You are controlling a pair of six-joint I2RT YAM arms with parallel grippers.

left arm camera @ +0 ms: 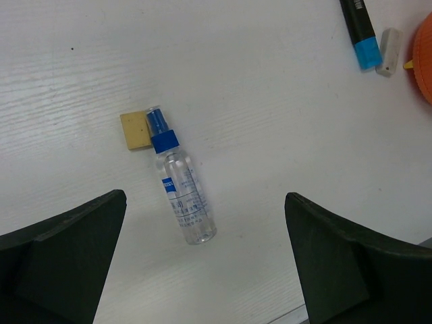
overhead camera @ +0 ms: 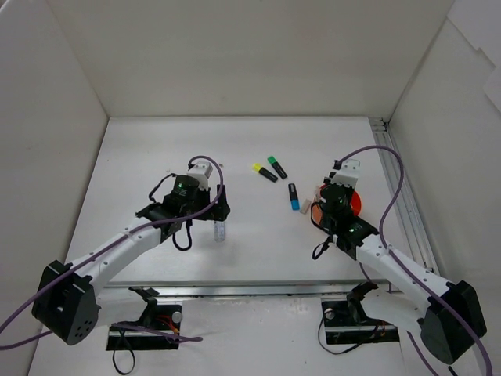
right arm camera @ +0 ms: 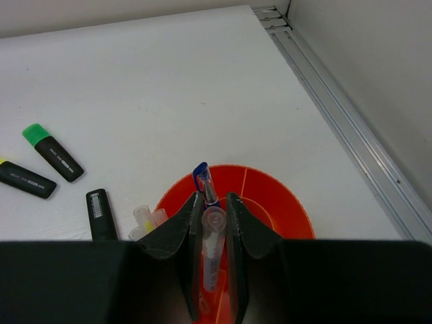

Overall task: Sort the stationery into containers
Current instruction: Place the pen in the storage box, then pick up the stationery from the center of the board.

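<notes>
- Orange-red pot point(right arm camera: 283, 209): near rim hidden behind the right gripper point(right arm camera: 214, 197), which is pinched tight on a thin blue pen point(right arm camera: 204, 179) over the pot; the pen's lower end is obscured.
- Left gripper point(left arm camera: 206, 202): spread wide, empty, above the clear blue-capped tube point(left arm camera: 181, 192), which lies flat.
- Blue highlighter point(left arm camera: 361, 30): cut off by the frame edge.

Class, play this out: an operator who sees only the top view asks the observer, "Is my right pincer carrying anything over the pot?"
Observer: Yes. The right pincer is shut on a pen with a blue clip, over the pot.
Operator: Is the pot divided?
Observer: Yes, ribs split it into compartments.
Operator: And the left pincer?
Observer: Open, over a lying bottle with a tan square beside its cap.
</notes>
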